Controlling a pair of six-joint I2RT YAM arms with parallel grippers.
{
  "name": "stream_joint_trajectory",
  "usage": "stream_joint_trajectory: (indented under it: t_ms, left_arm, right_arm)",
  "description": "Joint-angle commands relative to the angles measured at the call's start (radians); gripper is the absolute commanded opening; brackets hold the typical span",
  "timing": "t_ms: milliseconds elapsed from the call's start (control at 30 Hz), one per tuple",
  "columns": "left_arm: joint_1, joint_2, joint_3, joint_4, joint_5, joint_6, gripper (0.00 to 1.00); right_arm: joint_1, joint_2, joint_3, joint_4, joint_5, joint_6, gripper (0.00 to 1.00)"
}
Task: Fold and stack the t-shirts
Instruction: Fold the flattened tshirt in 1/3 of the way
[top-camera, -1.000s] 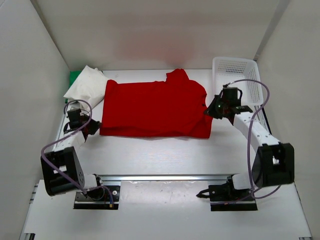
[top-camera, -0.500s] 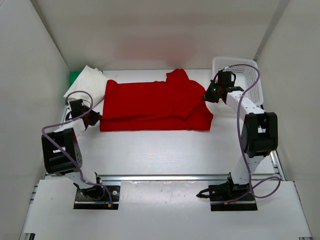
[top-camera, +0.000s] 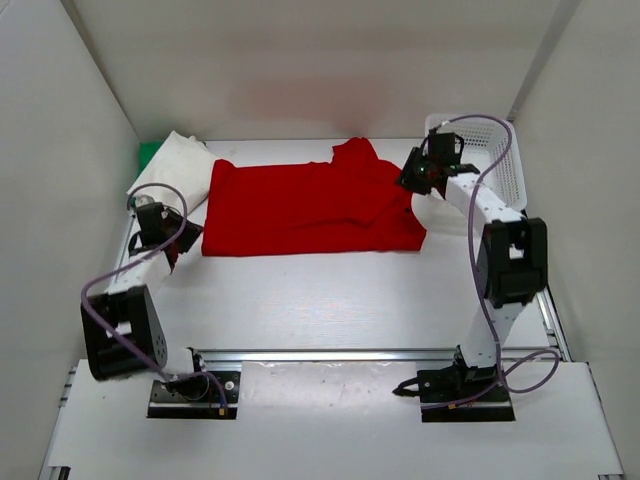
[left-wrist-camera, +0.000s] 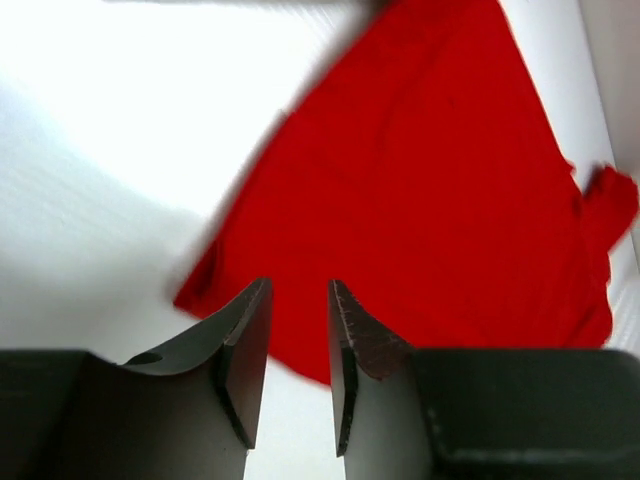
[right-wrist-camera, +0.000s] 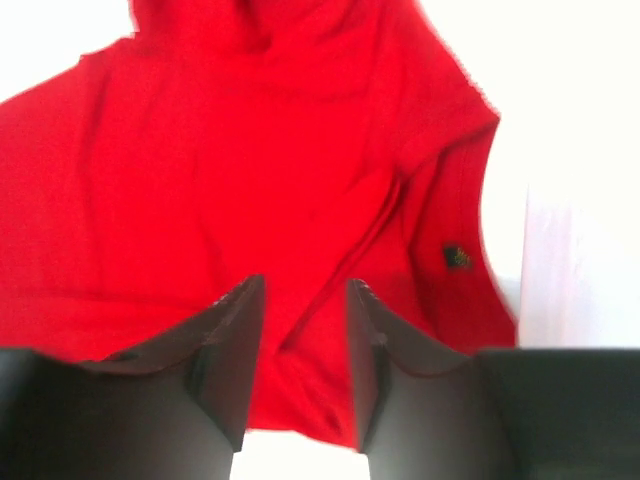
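Left gripper (left-wrist-camera: 298, 305) and right gripper (right-wrist-camera: 303, 300) are seen parted, empty, at opposite ends of the folded red t-shirt (top-camera: 310, 208).

Legend. I find no legible text, number, brand or sign in any view. The sole mark is a small dark tag (right-wrist-camera: 456, 257) on the red t-shirt (right-wrist-camera: 250, 180), toward its right end, too small and blurred for me to read.

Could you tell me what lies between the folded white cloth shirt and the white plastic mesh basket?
The red cloth t-shirt lies spread between the folded white cloth shirt and the white plastic mesh basket, as the top external view shows.
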Motion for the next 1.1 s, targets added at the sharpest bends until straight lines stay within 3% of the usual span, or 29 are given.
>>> stream_joint_trajectory:
  t_ms: [0, 33, 67, 133, 233, 333, 433, 633, 667, 800, 867, 900, 933, 1067]
  left_arm:
    - [-0.022, -0.113, -0.111, 0.018, 0.019, 0.006, 0.36]
    - [-0.013, -0.117, -0.131, 0.04, 0.033, 0.003, 0.35]
    - [-0.008, -0.121, -0.16, 0.042, 0.036, -0.002, 0.34]
    - [0.006, -0.116, -0.204, 0.055, 0.054, -0.008, 0.34]
    - [0.02, -0.107, -0.237, 0.045, 0.056, 0.001, 0.4]
    - [0.015, -0.075, -0.228, 0.053, 0.024, -0.002, 0.5]
    - [0.011, -0.013, -0.186, 0.058, 0.034, -0.017, 0.5]
    - [0.0, 0.097, -0.14, 0.1, 0.048, -0.048, 0.42]
    - [-0.005, 0.114, -0.129, 0.105, 0.057, -0.049, 0.37]
    - [-0.019, 0.149, -0.119, 0.136, 0.044, -0.068, 0.11]
    - [-0.023, 0.159, -0.097, 0.13, 0.024, -0.066, 0.04]
    - [-0.029, 0.162, -0.085, 0.121, 0.016, -0.068, 0.0]
    - [-0.025, 0.165, -0.076, 0.117, 0.008, -0.065, 0.0]
    - [-0.023, 0.177, -0.043, 0.101, -0.004, -0.051, 0.0]
  right_arm:
    - [0.007, -0.252, -0.205, 0.096, 0.023, 0.03, 0.28]
    - [0.01, -0.293, -0.343, 0.177, -0.012, 0.054, 0.1]
    - [0.003, -0.373, -0.411, 0.25, -0.036, 0.084, 0.0]
    - [-0.008, -0.468, -0.644, 0.339, -0.052, 0.118, 0.0]
    - [-0.043, -0.548, -0.81, 0.386, -0.061, 0.129, 0.01]
    - [-0.101, -0.58, -0.91, 0.426, -0.07, 0.14, 0.17]
    - [-0.117, -0.557, -0.924, 0.458, -0.083, 0.132, 0.36]
    - [-0.169, -0.419, -0.872, 0.51, -0.115, 0.147, 0.4]
    - [-0.174, -0.378, -0.865, 0.522, -0.129, 0.158, 0.4]
    - [-0.158, -0.293, -0.794, 0.507, -0.124, 0.158, 0.27]
    - [-0.161, -0.281, -0.782, 0.526, -0.113, 0.176, 0.09]
    - [-0.158, -0.281, -0.783, 0.533, -0.101, 0.181, 0.06]
    - [-0.16, -0.282, -0.774, 0.539, -0.106, 0.178, 0.01]
    - [-0.168, -0.308, -0.785, 0.539, -0.084, 0.201, 0.0]
